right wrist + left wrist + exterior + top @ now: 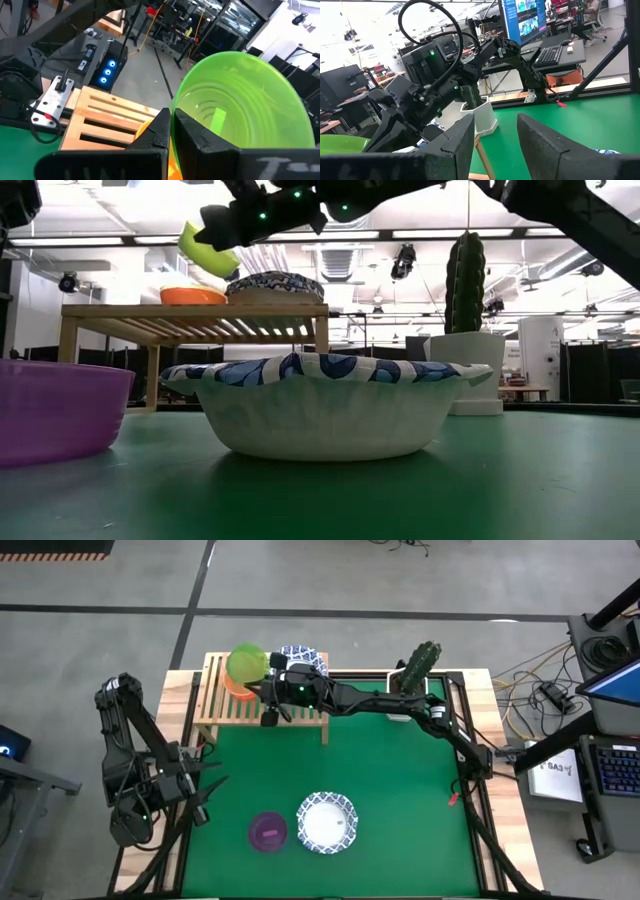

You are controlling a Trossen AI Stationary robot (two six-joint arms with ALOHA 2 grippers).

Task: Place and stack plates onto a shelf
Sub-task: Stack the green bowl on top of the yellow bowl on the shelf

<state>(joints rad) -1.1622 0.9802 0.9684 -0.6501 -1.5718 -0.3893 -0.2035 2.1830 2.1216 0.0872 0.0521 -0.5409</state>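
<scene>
Your right pincer [262, 668] grips the yellow-green dish [246, 664] by its rim, tilted above the shelf [215, 705] — judge it light, stiff and slick, so keep the edge pinch firm. The left pincer [205, 795] waits released over the worktop [400, 780].

A yellow-green dish [205, 248] was held tilted above the shelf [195, 315].
On the shelf an orange dish [192, 295] and a patterned plate [275, 285] were seen; another patterned plate [320, 405] and a purple dish [55, 410] rested on the bench [500, 480].
</scene>
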